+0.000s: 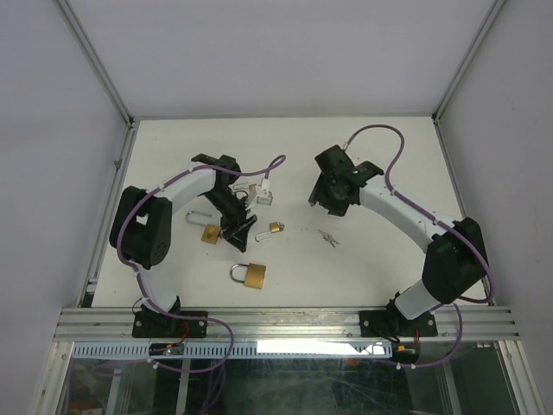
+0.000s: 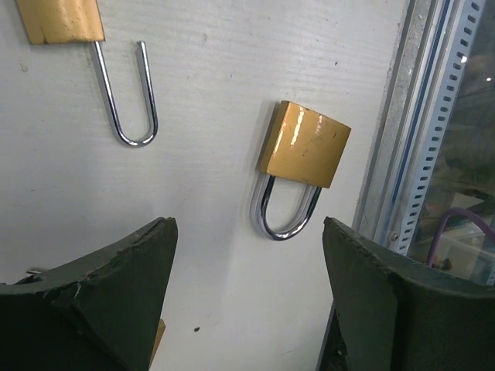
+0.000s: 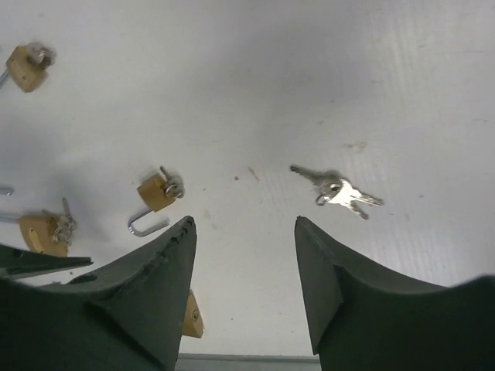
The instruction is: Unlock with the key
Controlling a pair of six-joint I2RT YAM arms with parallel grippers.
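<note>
**A:** Which step is in hand?

**B:** Fetching the key, by my reading. The right pincer hangs over the counter with its jaws spread and nothing between them. The key bunch lies flat just ahead of it, off toward its right finger, and touches nothing.

**A:** And the lock?

**B:** The closed padlock lies ahead of the left pincer, roughly in line with the gap between its fingers. Its shackle points back at the pincer, with both legs seated in the brass body. That pincer is spread wide too, empty and clear of the lock.

**A:** Any other locks?

**B:** A small padlock ahead-left of the right pincer has a key in it and its shackle swung free. An open padlock sits far ahead-left of the left pincer. So I judge the closed one is what remains.

**A:** What does the next move call for?

**B:** The right pincer needs to shift toward its right finger's side and drop over the bunch. It then has to pinch a thin key off bare counter, with fingertips low and gripping the head so the blade sticks out. The left pincer would likely have to close on the brass body to steady it. I cannot see the keyhole from here.
</note>
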